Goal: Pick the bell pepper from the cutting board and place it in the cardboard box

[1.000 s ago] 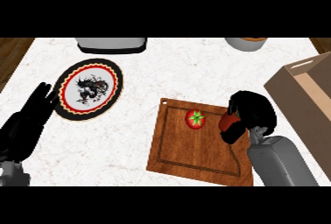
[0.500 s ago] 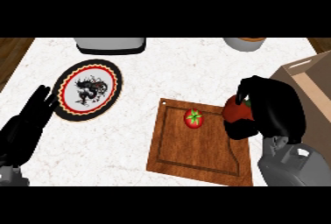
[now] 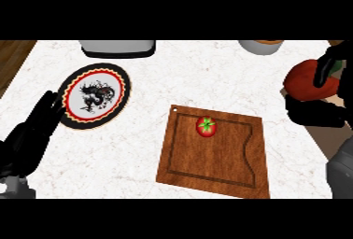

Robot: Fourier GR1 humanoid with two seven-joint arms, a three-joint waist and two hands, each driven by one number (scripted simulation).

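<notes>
- The bell pepper [image 3: 309, 84], red and rounded, is off the cutting board and up at the right edge of the head view, held in the right hand [image 3: 318, 109].
- The right hand is curled round the pepper: a black finger wraps over its top right and the palm sits beneath it, hiding its lower part.
- The cardboard box can be partly made out at the right edge; the hand and pepper hide much of it.
- The cutting board [image 3: 214, 156], brown wood with a groove near its rim, lies on the desk [image 3: 200, 74] left of the raised hand, turned at a slight slant.
- A small red tomato [image 3: 206, 126] with a green star-shaped top lies on the board's upper part.
- A round plate [image 3: 94, 94] with a black and red rim and a dark figure in its middle lies on the desk to the upper left, well apart from the board.
- The left hand [image 3: 31, 135] rests at the left edge, fingers straight and relaxed, holding nothing, its fingertips just beside the plate's lower left rim.
- A grey object [image 3: 117, 46] and a round vessel [image 3: 260, 45] show partly at the desk's far edge.
</notes>
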